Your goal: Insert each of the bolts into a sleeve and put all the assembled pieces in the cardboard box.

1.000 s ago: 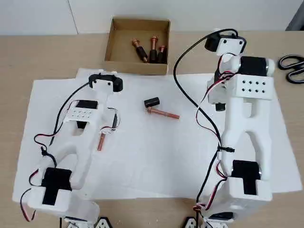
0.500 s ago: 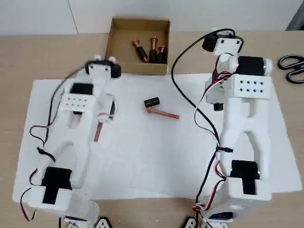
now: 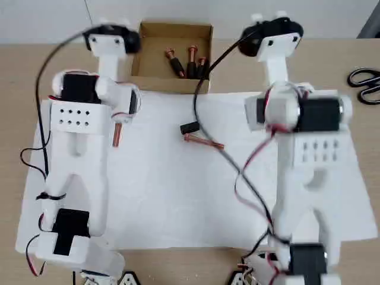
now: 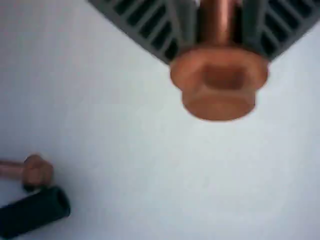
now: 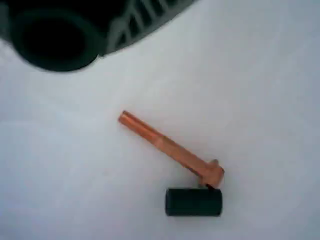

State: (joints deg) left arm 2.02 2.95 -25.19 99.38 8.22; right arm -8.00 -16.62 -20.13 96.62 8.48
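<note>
Between the jaws of your left gripper [image 4: 219, 30], which are pressing on its shank from both sides, the gripped bolt [image 4: 218, 82] is sitting with its hexagonal head showing clear of the ribbed pads [image 4: 145, 20], over the white sheet [image 4: 150, 150]. Your right gripper [image 5: 65, 30] is pinching the gripped sleeve [image 5: 50, 40], whose open bore is facing the wrist camera, with one ribbed pad lying just beside it. Out beyond both sets of jaws, the loose bolt [image 5: 170, 147] is lying flat on the sheet, its head just beside the loose sleeve [image 5: 193, 201]; you cannot tell whether they are touching. Farther ahead of the jaws, the cardboard box [image 3: 169, 84] is holding three assembled pieces [image 3: 190, 62]. Scissors [image 3: 365, 83] are lying on the table [image 3: 344, 53], well apart from your right gripper's jaws, on the side away from the left ones.
</note>
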